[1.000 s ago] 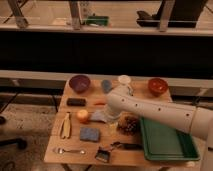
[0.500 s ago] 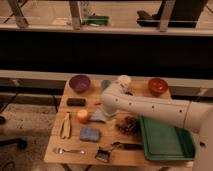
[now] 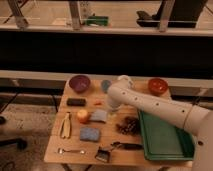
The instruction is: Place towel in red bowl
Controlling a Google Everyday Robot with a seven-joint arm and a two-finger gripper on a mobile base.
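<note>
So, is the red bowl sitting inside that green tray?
No, the red bowl stands on the table beyond the green tray, while the end effector is mid-table near the apple.

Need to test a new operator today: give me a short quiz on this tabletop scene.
1. True or false: the towel already lies in the red bowl.
2. Fill in: the second bowl is ___ in colour.
3. Multiple choice: the end effector is A) over the red bowl, B) close by the towel, C) over the second bowl.

Key: 1 false; 2 purple; 3 B.
</note>
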